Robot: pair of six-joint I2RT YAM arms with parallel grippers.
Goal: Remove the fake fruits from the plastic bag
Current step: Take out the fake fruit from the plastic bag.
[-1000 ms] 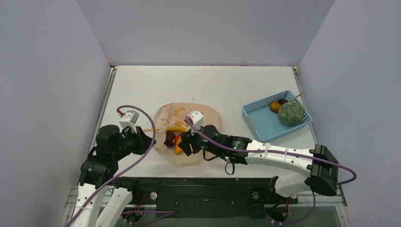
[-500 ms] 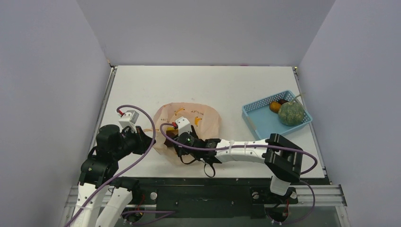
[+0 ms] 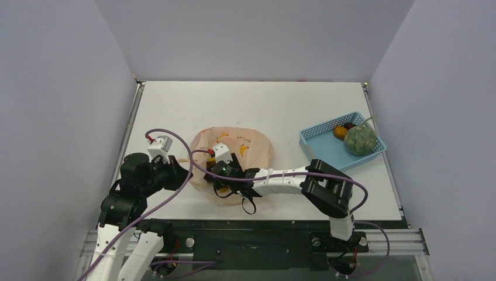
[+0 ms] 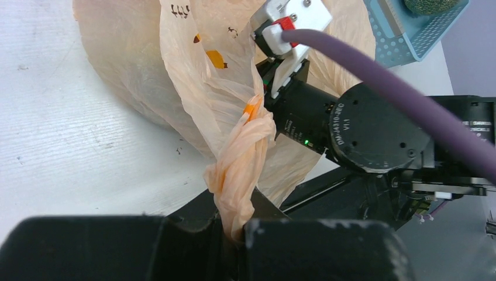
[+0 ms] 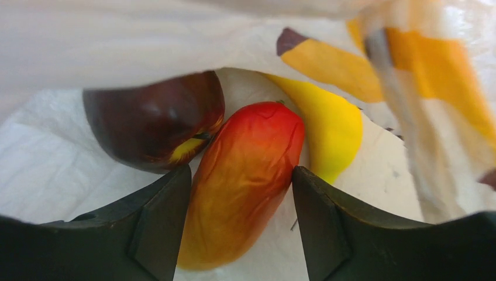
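Observation:
The peach-orange plastic bag [image 3: 248, 143] lies at the table's near left. My left gripper [image 4: 234, 234] is shut on its twisted handle [image 4: 240, 170] and holds the mouth up; in the top view this gripper [image 3: 185, 171] is at the bag's left edge. My right gripper [image 5: 241, 175] is inside the bag, open, with one finger on each side of the red-yellow mango [image 5: 234, 211], very close to it. A dark maroon fruit [image 5: 152, 123] lies to the mango's left and the yellow banana [image 5: 327, 129] to its right. In the top view the right wrist hides the right gripper's fingers.
The light blue basket [image 3: 327, 155] stands at the right and holds the green melon [image 3: 359, 140], an orange fruit [image 3: 339, 132] and a dark one [image 3: 349, 125]. The right arm's wrist [image 4: 374, 129] fills the bag mouth beside the left gripper.
My right arm has pushed left and deeper into the bag, its elbow swinging left. The fruits seen at the mouth earlier are now covered. The left gripper has kept its hold.

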